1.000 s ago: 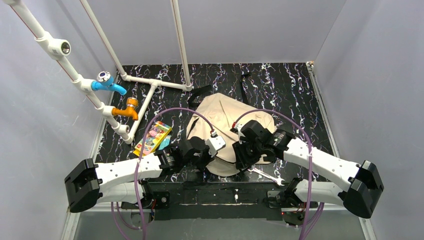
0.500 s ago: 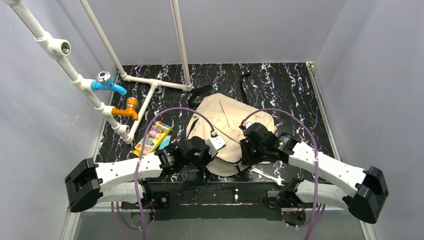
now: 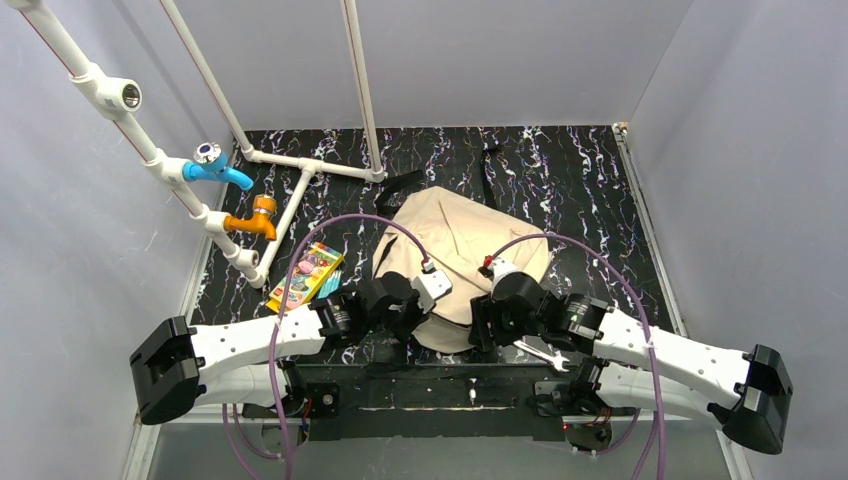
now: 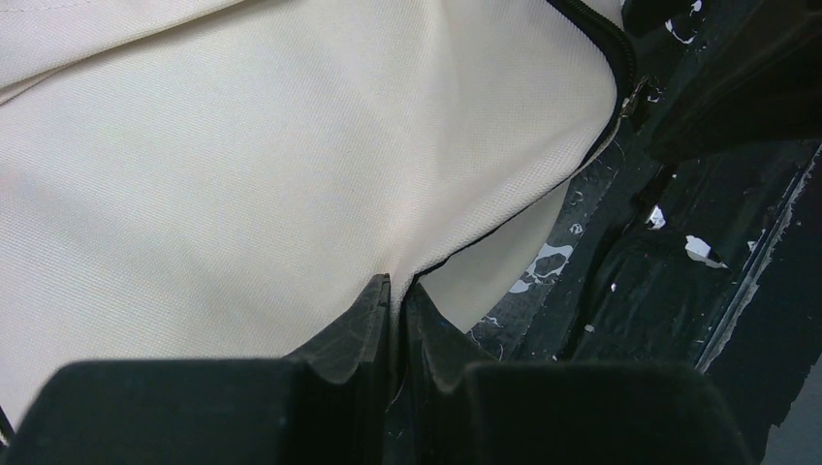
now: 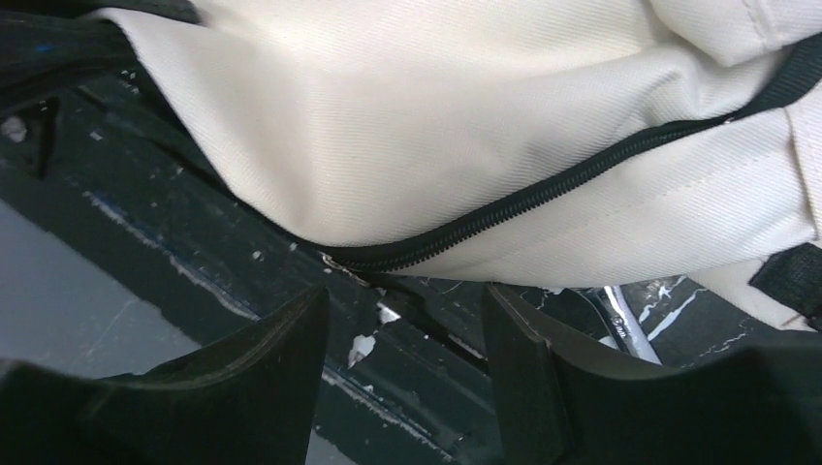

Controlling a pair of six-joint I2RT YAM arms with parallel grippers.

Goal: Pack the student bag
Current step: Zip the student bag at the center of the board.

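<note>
The beige student bag (image 3: 455,245) lies flat mid-table, black straps at its far side. My left gripper (image 3: 413,318) is at its near left edge, shut on a fold of the bag's beige fabric (image 4: 291,174) next to a black zipper (image 4: 611,48). My right gripper (image 3: 484,328) is open at the bag's near right edge. Its fingers (image 5: 281,339) stand apart just below the bag's black zipper line (image 5: 543,208), holding nothing. A small metal zipper end (image 5: 341,263) shows above the gap.
A colourful flat box (image 3: 305,275) lies left of the bag. A white pipe frame (image 3: 300,165) with a blue tap (image 3: 215,168) and an orange tap (image 3: 255,220) stands at the back left. A silver wrench (image 3: 535,352) lies by the right gripper, also in the right wrist view (image 5: 625,325).
My right gripper has opened wider, staying by the bag's near right edge. The left arm has not moved.
</note>
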